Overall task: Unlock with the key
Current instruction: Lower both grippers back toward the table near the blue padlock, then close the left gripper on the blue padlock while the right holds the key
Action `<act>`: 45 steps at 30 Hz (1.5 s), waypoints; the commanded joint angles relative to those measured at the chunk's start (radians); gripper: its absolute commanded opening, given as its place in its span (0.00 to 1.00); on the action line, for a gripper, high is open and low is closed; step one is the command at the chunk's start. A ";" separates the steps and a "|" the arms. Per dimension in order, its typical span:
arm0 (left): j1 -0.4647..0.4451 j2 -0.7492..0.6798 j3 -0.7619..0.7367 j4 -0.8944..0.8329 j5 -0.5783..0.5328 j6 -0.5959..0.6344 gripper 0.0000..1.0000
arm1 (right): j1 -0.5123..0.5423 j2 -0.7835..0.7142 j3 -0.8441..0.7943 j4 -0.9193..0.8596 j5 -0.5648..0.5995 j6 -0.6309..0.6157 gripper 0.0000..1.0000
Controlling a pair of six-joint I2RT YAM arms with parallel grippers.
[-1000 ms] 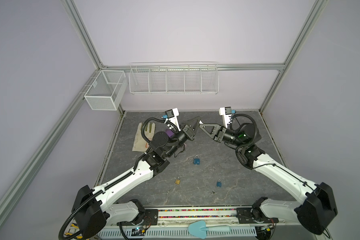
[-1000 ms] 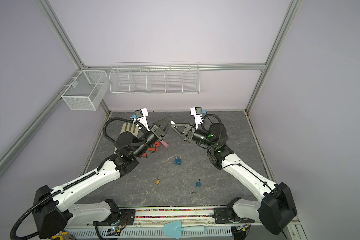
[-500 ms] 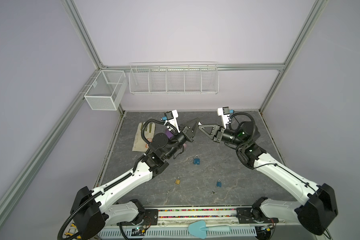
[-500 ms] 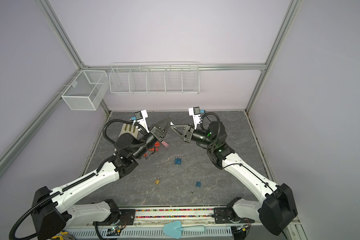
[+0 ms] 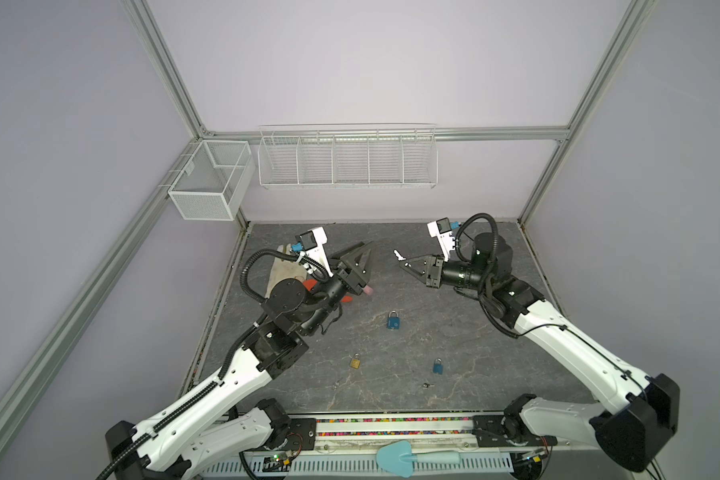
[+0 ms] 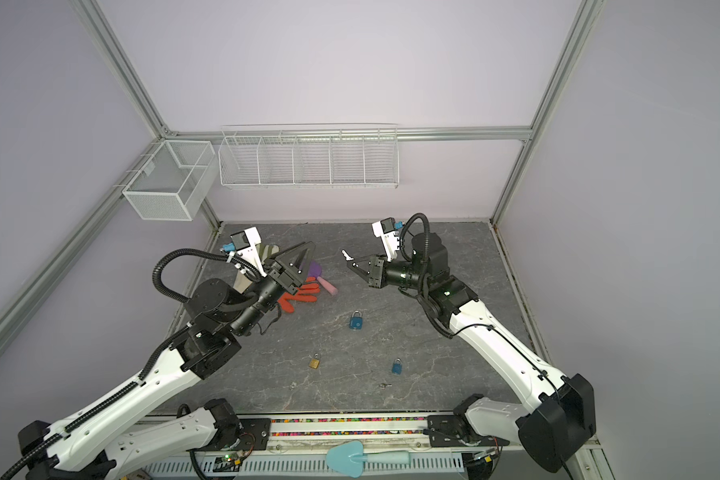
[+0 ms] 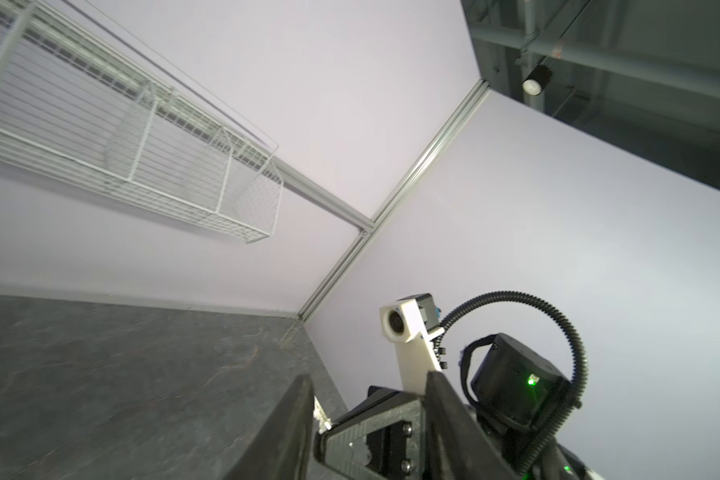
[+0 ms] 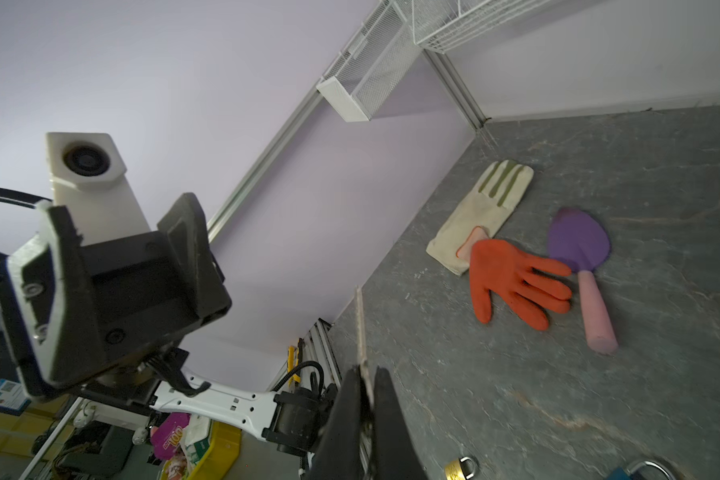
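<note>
A: Item 1, key (image 5: pixel 398 253). Location?
B: Clamped in the R pincer (image 5: pixel 404 262), jaws closed tight on it, blade sticking out past the tips. It's held off the tabletop (image 5: pixel 495 332), behind the big blue padlock (image 5: pixel 393 321) twd the back wall, well apart from it.

A: Item 2, L pincer?
B: L pincer (image 7: pixel 368 378) has its jaws parted, partly open, nothing btwn them. It's raised, behind-left of the big blue padlock, facing the R pincer w/ a clear gap btwn the two.

A: Item 3, other locks?
B: Brass padlock (image 5: pixel 355 362) is front-left of the big blue one. Small blue padlock (image 5: pixel 437 366) is front-right. All three lie flat on the tabletop, apart from each other. Can't tell if the shackles are latched.

A: Item 4, misc?
B: All left of the big blue padlock and a bit behind it. Orange glove (image 8: pixel 512 278) lies over the cuff of a cream glove (image 8: pixel 483 208). Purple trowel (image 8: pixel 578 245) w/ pink handle lies just beside the orange glove's fingers.
</note>
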 commanded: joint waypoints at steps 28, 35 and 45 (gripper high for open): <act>-0.126 0.925 0.521 -1.025 -0.007 -0.049 0.67 | -0.159 -0.174 -0.427 -0.454 0.138 -0.125 0.06; -0.126 1.053 0.581 -1.031 0.002 -0.101 0.67 | -0.160 -0.202 -0.452 -0.445 0.144 -0.107 0.06; -0.123 1.112 0.593 -1.055 -0.057 -0.153 0.63 | -0.161 -0.206 -0.454 -0.422 0.146 -0.096 0.06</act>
